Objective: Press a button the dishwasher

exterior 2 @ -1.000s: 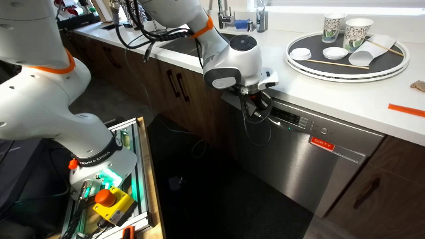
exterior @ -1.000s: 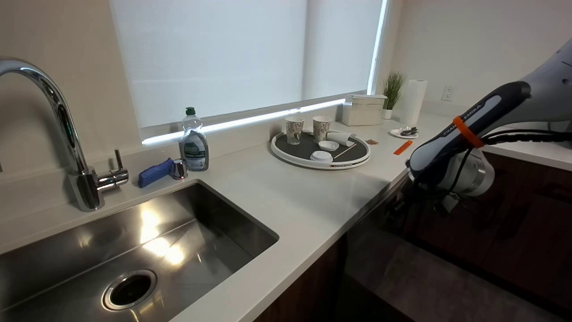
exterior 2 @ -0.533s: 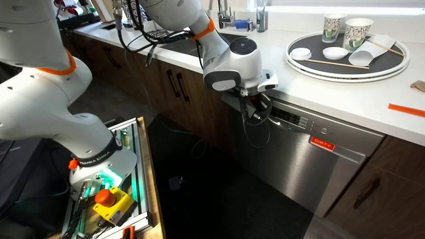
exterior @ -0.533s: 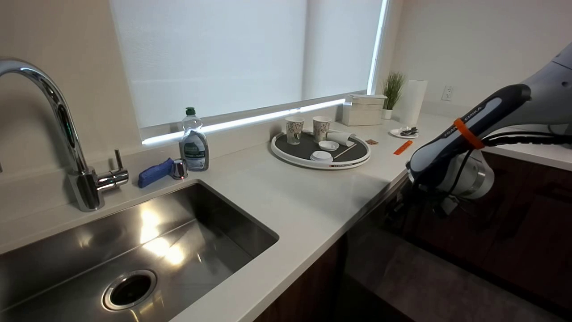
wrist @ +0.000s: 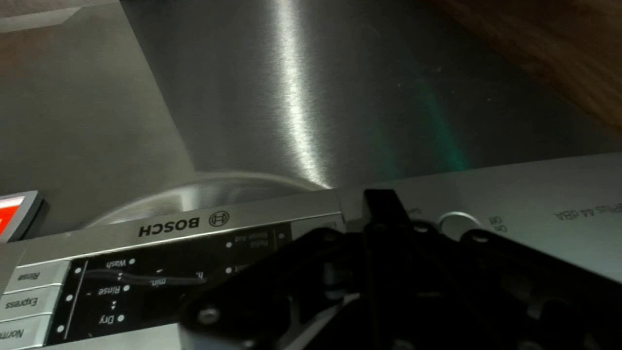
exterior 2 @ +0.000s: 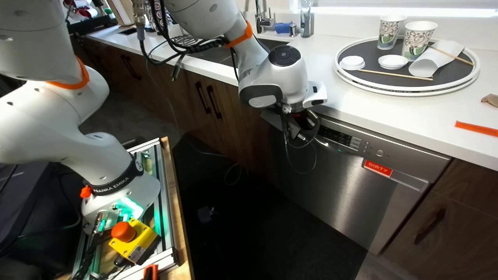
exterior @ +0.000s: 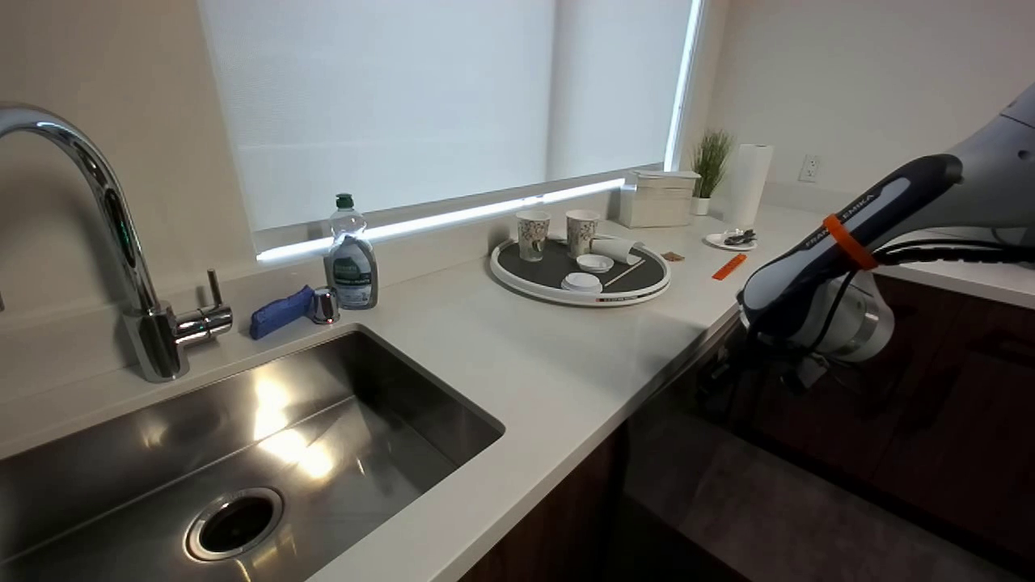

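Jaws together, with no gap to be seen between the fingertips [wrist: 383, 206] and nothing visible in their hold. In the wrist view the tips end over the steel control panel [wrist: 272, 212] of the dishwasher [exterior 2: 342, 194], which is built in under the table [exterior 2: 373, 109] and wears a red DIRTY sign [exterior 2: 377, 168] on its front. Whether the tips touch the panel cannot be told; in one exterior view they are lost in the dark below the robot's wrist [exterior 2: 274, 77], and the other does not settle it.

Just beside the tips lies a round button [wrist: 459, 226] with On and Off printed next to it; the Rinse and Express keys [wrist: 36, 299] are well apart from them, beyond the black display [wrist: 160, 296]. No particular button is asked for, so the round one is my guess at the target, and the step in hand looks like lining up for the press.

To do it well, first centre the tips over the button, held clear of the surface, and only then go in. Push square to the panel: a slanted approach could skid off. Paired like this, the fingertips should serve as one blunt rod, so parting them would gain nothing. Press slowly, just until the button gives or the display answers, then back straight out. Lettering stands upside down in the wrist view, so sideways corrections need thought. The table's edge runs just beside the wrist, and any upward drift could knock it.
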Robot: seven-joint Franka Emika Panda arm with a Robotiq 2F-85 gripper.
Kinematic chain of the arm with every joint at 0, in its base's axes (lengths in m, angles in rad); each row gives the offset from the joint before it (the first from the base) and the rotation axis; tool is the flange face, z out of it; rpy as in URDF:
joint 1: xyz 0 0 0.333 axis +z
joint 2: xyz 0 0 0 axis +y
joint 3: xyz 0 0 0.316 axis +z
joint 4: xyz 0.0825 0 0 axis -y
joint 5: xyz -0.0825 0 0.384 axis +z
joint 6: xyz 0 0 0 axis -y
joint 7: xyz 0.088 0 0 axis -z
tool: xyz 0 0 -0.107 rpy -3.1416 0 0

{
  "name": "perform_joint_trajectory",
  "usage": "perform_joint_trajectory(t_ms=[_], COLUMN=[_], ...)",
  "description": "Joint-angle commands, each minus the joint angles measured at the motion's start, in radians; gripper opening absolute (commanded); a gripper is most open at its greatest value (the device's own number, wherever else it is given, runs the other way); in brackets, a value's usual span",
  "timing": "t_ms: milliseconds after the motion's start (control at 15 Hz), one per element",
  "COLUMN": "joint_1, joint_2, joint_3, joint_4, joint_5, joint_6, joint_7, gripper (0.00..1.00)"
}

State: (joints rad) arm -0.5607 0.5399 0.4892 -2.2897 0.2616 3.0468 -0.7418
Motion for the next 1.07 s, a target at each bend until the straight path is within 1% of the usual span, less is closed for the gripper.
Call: perform_joint_trajectory(t_ms=[0, 67, 467, 667, 1000], joint_1=[-0.016, -0.020, -0.018, -0.028, -0.019], joint_2=[0.025, 0.009, 0.011, 0.017, 0.018], joint_3=[0.009, 0.013, 0.011, 0.025, 0.017], joint_4=[0.010, 0.002, 0.002, 0.004, 0.005], joint_5=[-0.049, -0.056, -0.064, -0.073, -0.094], joint_6=[0.010, 0.004, 0.004, 0.012, 0.022], joint_7=[0.041, 0.045, 0.052, 0.056, 0.078], gripper=[0.00, 0.01, 0.00, 0.00, 0.00])
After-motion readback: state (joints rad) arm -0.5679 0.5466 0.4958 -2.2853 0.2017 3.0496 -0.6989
